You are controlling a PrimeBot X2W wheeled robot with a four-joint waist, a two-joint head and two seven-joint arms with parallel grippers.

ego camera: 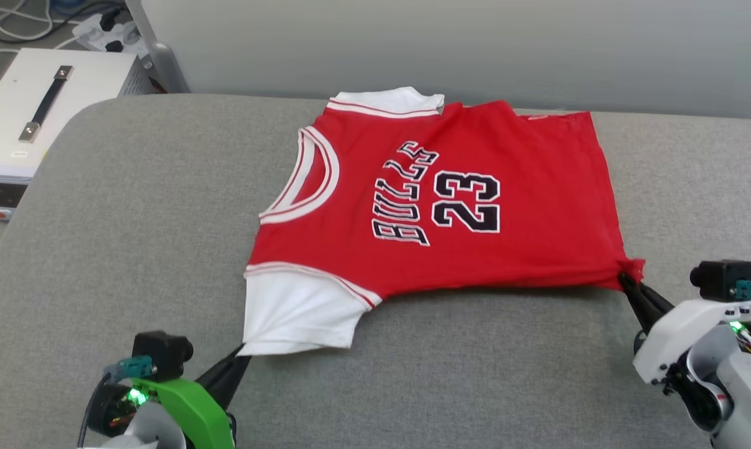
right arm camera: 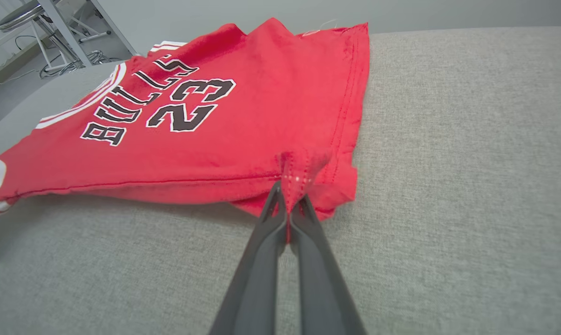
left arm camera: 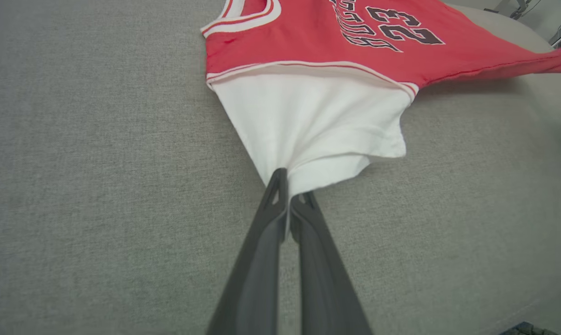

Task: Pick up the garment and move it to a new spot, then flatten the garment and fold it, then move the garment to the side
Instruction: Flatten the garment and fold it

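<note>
Nearest the robot, at the near-left part of the grey upholstered surface [ego camera: 132, 218], the left gripper [ego camera: 241, 352] [left arm camera: 289, 186] has its two dark fingers clenched on the lowest corner of the near white sleeve [ego camera: 294, 312] [left arm camera: 308, 121]. The cloth is drawn to a point between the tips. Toward the near-right, the right gripper [ego camera: 626, 280] [right arm camera: 287, 197] is likewise pinched tight, grasping the near hem corner [ego camera: 631, 269] [right arm camera: 303, 179], where the stitched red fabric bunches at its tips. Between the two grips the near side seam runs fairly taut and throws a shadow on the grey cloth under it. Past that, the garment [ego camera: 537, 187] [left arm camera: 308, 42] [right arm camera: 271, 135] lies front up across the middle of the surface, sideways to the robot. Its red-and-white striped collar [ego camera: 306, 181] points to the left edge and its hem to the right. The black, white-outlined "BULLS 23" print [ego camera: 437, 193] [right arm camera: 164, 107] reads turned on its side. The red body is mostly smooth, with slight wrinkling near the far right corner. The far white sleeve [ego camera: 387, 100] is crumpled at the far edge of the surface, next to a pale grey wall [ego camera: 444, 43]. Beyond the far-left corner sits a white box with a dark carry handle [ego camera: 45, 103], with a power strip and cables [ego camera: 110, 34] behind it.
</note>
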